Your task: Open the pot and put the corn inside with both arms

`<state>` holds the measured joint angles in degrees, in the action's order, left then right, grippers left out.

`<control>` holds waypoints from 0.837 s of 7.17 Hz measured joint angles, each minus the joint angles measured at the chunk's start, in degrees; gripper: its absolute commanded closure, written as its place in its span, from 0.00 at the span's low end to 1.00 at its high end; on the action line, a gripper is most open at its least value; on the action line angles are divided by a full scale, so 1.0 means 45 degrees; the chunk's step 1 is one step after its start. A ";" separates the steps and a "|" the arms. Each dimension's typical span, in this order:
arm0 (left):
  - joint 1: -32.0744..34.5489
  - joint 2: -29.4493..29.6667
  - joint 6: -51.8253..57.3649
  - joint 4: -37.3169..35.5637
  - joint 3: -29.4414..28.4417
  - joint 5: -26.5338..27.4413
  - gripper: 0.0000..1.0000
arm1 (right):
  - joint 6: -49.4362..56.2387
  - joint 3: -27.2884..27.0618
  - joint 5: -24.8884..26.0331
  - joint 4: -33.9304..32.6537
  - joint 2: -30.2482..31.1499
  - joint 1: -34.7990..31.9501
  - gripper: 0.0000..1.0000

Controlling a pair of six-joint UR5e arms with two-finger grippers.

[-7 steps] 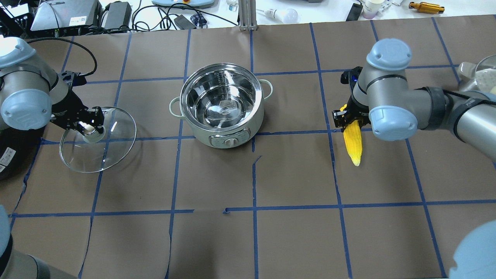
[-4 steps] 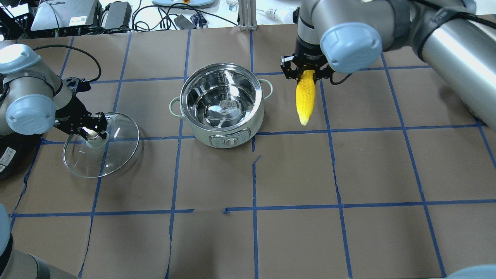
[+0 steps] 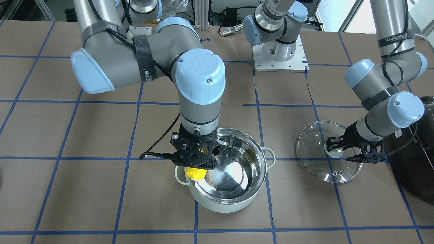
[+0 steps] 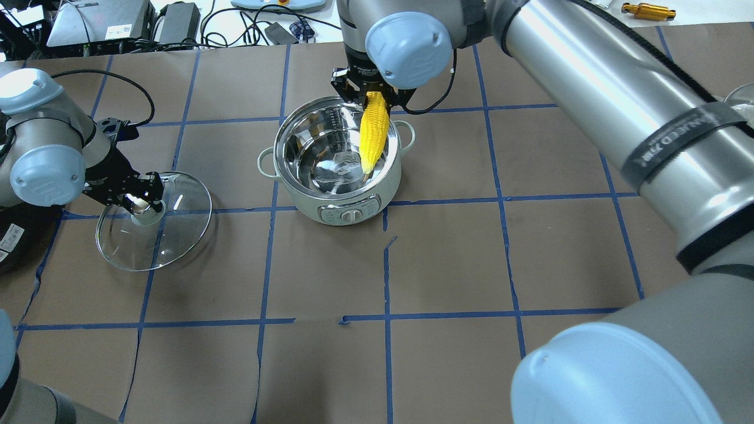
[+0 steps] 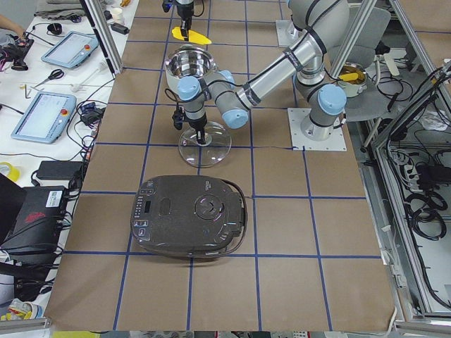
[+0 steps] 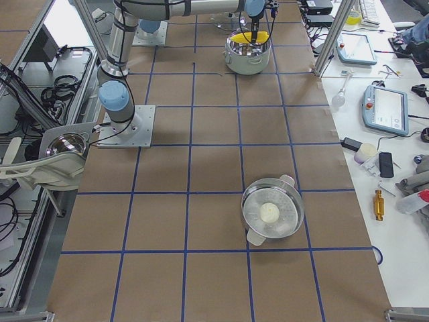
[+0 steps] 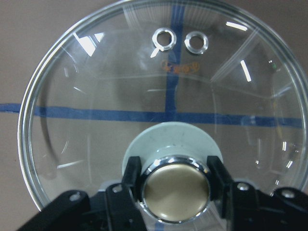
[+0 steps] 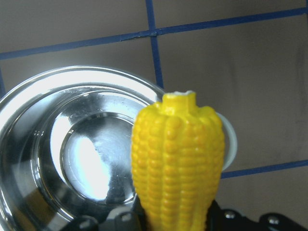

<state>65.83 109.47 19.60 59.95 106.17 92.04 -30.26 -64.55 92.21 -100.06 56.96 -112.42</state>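
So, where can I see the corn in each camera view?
Front-facing: corn below centre, at the left rim of the pot.
Overhead: corn upper centre, over the pot.
Exterior left: corn at top, just above the pot.
Exterior right: corn at top, over the pot.
Left wrist: not in it.
Right wrist: corn lower centre, close up.
Shared landmark elsewhere: the pot.

The pot (image 4: pixel 300 201) gapes open from above, its lid (image 4: pixel 177 235) well apart

Black cooker (image 5: pixel 190 215) (lid shut); steel pan (image 6: pixel 293 218) holding a white lump (image 6: pixel 268 212)
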 measured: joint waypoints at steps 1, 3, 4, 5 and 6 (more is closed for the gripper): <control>-0.0001 0.0025 0.0006 -0.0001 0.0001 0.0037 0.43 | -0.0257 0.0283 -0.0001 -0.0204 -0.0515 -0.0302 1.00; -0.0001 0.0102 0.0014 -0.0028 0.0013 0.0093 0.11 | -0.0405 0.0418 -0.0020 -0.0936 -0.1218 -0.0560 1.00; -0.0001 0.0135 0.0007 -0.0036 0.0014 0.0061 0.07 | -0.0374 0.0409 -0.0059 -0.1196 -0.1398 -0.0594 1.00; 0.0009 0.0086 -0.0002 -0.0026 -0.0006 0.0027 0.07 | -0.0305 0.0371 -0.0130 -0.1295 -0.1493 -0.0653 0.72; 0.0086 -0.0057 -0.0032 0.0035 -0.0047 0.0028 0.04 | -0.0308 0.0310 -0.0183 -0.1311 -0.1567 -0.0792 0.50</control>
<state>66.22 109.21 19.45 60.10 105.96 92.16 -31.65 -63.16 91.38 -105.96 49.91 -115.99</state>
